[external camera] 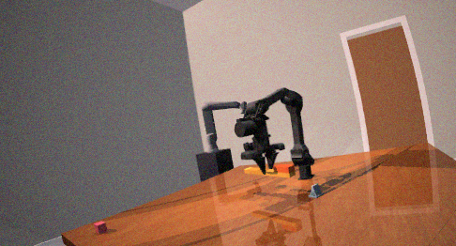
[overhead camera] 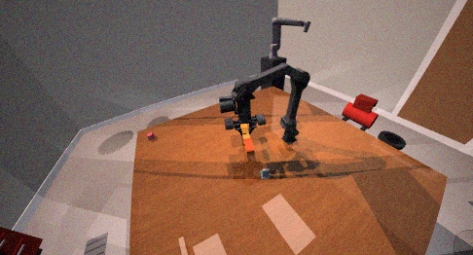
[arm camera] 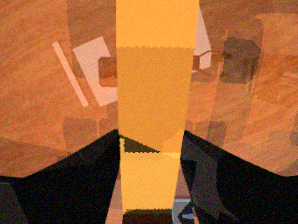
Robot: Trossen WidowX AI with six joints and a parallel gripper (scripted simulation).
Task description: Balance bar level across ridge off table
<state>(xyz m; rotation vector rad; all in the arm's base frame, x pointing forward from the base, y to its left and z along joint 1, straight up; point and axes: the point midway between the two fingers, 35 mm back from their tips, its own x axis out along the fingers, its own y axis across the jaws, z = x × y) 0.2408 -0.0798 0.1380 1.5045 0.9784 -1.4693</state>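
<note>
Gripper [overhead camera: 245, 131] [external camera: 267, 170] [arm camera: 149, 136]: fingers closed on the bar [overhead camera: 245, 132] [external camera: 255, 171] [arm camera: 154, 95], one each side, pinching it across its width. Grip is on the yellow-orange stretch, between the two ends. The red-orange block [overhead camera: 249, 145] [external camera: 284, 168] at one end is outside the grip, just beside the fingers, on the side nearer the ridge in the top view.

Fingers point down. Bar is up off the table [overhead camera: 195, 202] [external camera: 202, 219] [arm camera: 30, 100]; in the exterior view its reflection shows well apart below it. Looks close to level there, can't call it exactly.

Ridge [overhead camera: 265, 173] [external camera: 315, 191] [arm camera: 183, 204] is the small blue-grey wedge standing on the table, lower than the fingers and off to one side. Top view: below and right of the fingertips, past the block end. Wrist view: only part of it shows, low in the frame, between the bar and the right-hand finger in that picture. Bar and ridge aren't touching; bar isn't balanced on it, and it isn't released.

Other stuff: pink-red cube [overhead camera: 151, 135] [external camera: 100, 227] on the table, well apart from the fingers, left of them in top and exterior views. Second, greyer arm [overhead camera: 276, 34] [external camera: 209, 121] stands behind the fingers on a dark pedestal [overhead camera: 267, 65] [external camera: 206, 164], holding nothing I can make out.
</note>
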